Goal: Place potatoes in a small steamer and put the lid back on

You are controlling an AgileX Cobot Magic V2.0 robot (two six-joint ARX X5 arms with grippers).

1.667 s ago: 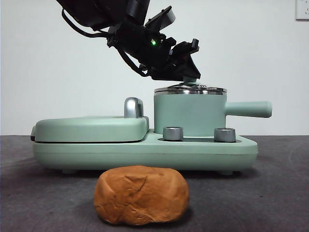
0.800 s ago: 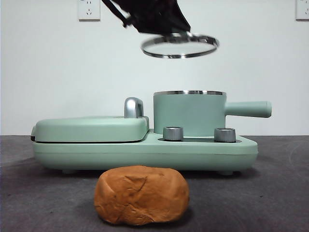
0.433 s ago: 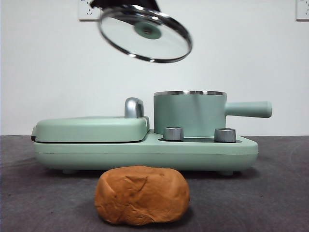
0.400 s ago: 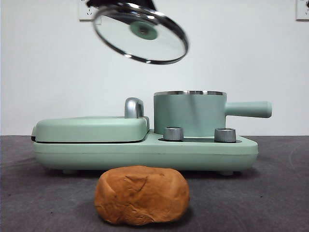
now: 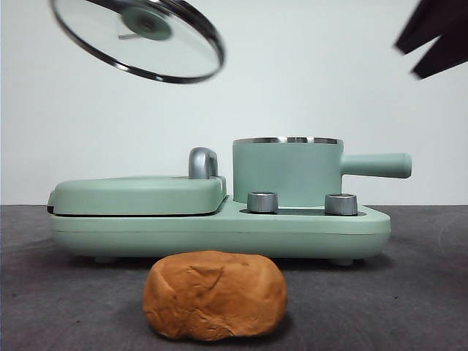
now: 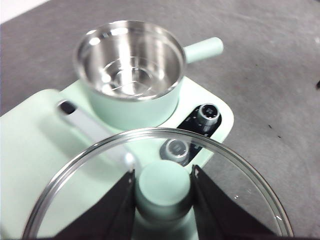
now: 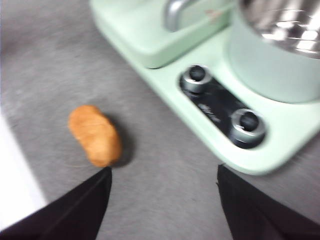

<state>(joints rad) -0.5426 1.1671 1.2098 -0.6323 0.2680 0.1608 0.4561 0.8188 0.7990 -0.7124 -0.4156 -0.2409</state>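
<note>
Cooker base (image 5: 219,230), mint green, fills the middle of the table (image 5: 424,292), with its flat grill cover (image 5: 139,194) on the left and the small steamer (image 5: 287,172) standing on the right half, straight handle pointing right. In the left wrist view the steamer's steel bowl shows bare, so nothing is in it yet.

Next in size, the lid (image 5: 139,40) hangs tilted high at the upper left, well clear of the pot. The left gripper (image 6: 164,200) has its two jaws closed against either side of the lid's green knob (image 6: 164,186), carrying it.

The potato (image 5: 214,295) lies on the table near the camera, just in front of the base and apart from it, untouched.

As I judge it, only the uncovering is done: the potato has yet to be lifted into the steamer, and the lid has yet to go back on.

The right gripper (image 7: 162,200) shows as a dark tip at the upper right of the front view; its jaws stand wide apart and empty, above the table, with the potato well below it and off to its left.
</note>
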